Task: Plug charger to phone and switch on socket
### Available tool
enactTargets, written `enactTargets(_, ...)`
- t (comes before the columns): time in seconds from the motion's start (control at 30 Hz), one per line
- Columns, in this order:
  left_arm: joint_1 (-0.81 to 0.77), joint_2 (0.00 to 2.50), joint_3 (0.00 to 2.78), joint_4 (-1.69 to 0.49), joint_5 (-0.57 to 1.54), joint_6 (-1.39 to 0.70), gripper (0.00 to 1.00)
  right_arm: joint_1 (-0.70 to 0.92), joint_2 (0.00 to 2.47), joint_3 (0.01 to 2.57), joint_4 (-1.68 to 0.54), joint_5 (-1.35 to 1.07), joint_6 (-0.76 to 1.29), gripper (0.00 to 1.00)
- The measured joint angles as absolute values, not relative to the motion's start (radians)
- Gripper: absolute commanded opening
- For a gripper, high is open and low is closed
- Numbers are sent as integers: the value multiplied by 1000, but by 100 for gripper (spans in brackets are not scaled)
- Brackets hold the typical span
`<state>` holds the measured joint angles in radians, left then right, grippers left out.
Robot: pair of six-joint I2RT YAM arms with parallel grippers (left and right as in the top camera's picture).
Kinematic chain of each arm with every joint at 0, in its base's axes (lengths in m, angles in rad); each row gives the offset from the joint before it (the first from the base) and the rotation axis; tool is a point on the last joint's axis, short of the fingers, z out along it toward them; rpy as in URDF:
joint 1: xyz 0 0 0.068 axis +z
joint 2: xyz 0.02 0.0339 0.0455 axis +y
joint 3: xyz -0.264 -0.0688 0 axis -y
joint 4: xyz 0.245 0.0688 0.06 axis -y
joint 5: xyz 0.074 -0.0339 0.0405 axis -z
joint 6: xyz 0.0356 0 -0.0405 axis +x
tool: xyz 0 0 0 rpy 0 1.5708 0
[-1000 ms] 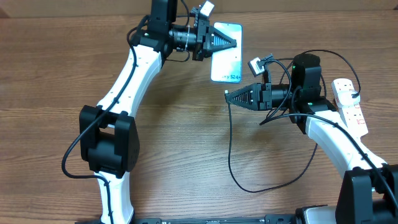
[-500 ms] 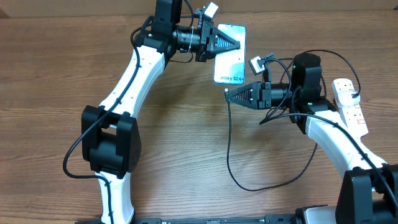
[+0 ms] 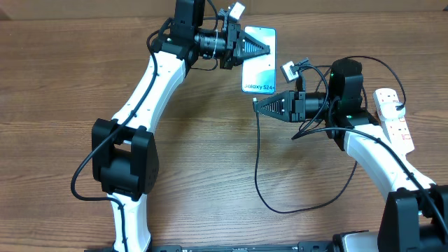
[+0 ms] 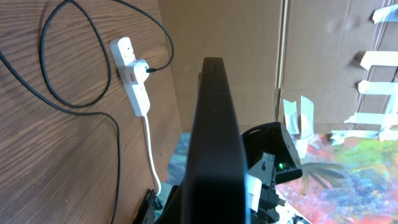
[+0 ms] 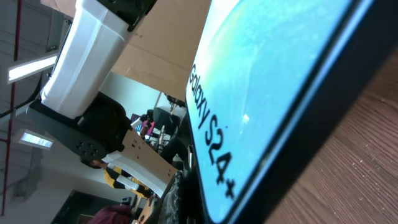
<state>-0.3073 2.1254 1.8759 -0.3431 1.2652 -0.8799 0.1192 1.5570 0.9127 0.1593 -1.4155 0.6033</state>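
The phone [image 3: 260, 70], with a cyan screen and "Galaxy S24" at its near end, is held off the table by my left gripper [image 3: 264, 49], which is shut on its upper part. My right gripper [image 3: 256, 106] points left just below the phone's near end, shut on the plug tip of the charger cable [image 3: 257, 161], which loops down over the table. The white socket strip [image 3: 393, 115] lies at the far right. In the left wrist view the phone [image 4: 214, 124] shows edge-on, with the strip [image 4: 132, 74] and cable [image 4: 68, 106] beyond. The phone's screen [image 5: 267, 74] fills part of the right wrist view.
A white charger adapter [image 3: 399, 106] sits plugged in the strip, whose white cord [image 4: 149, 149] trails off. The left arm [image 3: 140, 91] spans the table's left half. A cardboard wall [image 3: 350, 5] backs the far edge.
My left gripper has carried the phone a little to the right, closer to the right gripper's tip. The right gripper has stayed almost still with the plug.
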Motion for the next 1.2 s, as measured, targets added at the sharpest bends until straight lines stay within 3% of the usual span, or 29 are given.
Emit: enactTargets(1.2,-299,2125,1876,-228,1287,-959,4,112,1557,913,254,-1380,715,4)
